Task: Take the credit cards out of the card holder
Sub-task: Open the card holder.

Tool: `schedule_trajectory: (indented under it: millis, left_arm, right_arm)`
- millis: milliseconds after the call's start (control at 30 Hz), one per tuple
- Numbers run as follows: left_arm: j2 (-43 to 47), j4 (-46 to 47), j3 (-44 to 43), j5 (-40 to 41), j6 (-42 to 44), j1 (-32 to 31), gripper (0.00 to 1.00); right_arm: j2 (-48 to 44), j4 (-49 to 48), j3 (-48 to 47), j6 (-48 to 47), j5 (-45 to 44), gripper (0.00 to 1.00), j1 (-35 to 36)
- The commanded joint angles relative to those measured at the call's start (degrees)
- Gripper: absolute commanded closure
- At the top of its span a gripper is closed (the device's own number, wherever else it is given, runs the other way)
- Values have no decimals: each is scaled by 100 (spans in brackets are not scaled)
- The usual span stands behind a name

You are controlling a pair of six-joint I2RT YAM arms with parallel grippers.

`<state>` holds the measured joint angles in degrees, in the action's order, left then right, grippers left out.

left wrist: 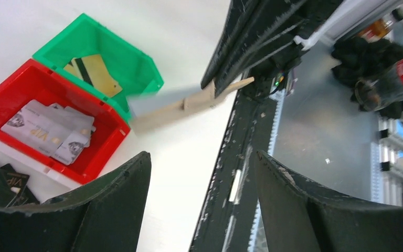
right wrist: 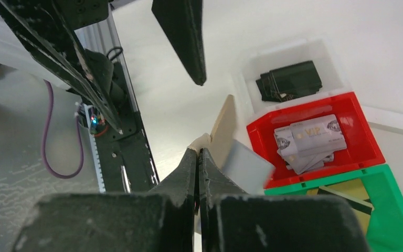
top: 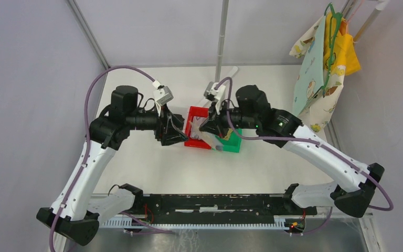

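Nearest: right jaws clamped on card holder (right wrist: 223, 123); left jaws apart, off it.

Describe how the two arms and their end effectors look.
The left arm and right arm have white links and black joints, with a purple cable looping along each. A small grey camera box sits at each wrist. The left end effector and right end effector have matte black, tapered fingers.

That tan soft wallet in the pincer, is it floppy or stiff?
Probably floppy: the tan fold-over wallet splays open, pinched at one edge by the right pincer. Likely light, since that thin grip carries it. It may swing when moved.
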<state>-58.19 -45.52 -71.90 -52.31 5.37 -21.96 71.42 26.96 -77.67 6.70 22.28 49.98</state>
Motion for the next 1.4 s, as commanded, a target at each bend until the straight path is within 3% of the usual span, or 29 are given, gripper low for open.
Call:
schedule_trajectory:
  millis: [0, 333, 433, 567, 767, 1000, 1100, 1167, 1367]
  left_arm:
    - [266, -91, 399, 291, 1008, -15, 23]
    - [959, -178, 1149, 596, 1036, -11, 21]
    - [1098, 32, 1317, 667, 878, -12, 13]
    - [1153, 421, 1439, 625, 659, -16, 10]
    - [1296, 1419, 1712, 608, -91, -13, 11]
    - [1436, 1445, 1572, -426, -746, -24, 13]
    - [1508, 1458, 1590, -385, -814, -24, 13]
    - [1529, 1460, 1591, -120, -718, -21, 18]
    - [1423, 1638, 1609, 1059, -749, -21, 54]
  right_arm:
    - [540, 1121, -872, -530, -1365, 100, 539]
    - [1121, 1349, -2080, 603, -3262, 100, 1023]
    - [1176, 1168, -2157, 928, -3378, 100, 1189]
    - [1399, 1275, -2527, 1054, -3505, 100, 1444]
    - [1566, 1299, -2883, 1328, -3642, 100, 1608]
    - [1544, 1179, -2890, 1534, -3818, 100, 1730]
    - [1533, 1055, -2859, 1640, -3813, 100, 1790]
    - [1533, 997, -2855, 1680, -3791, 100, 1831]
    - [1462, 947, -2851, 1794, -3765, 100, 1893]
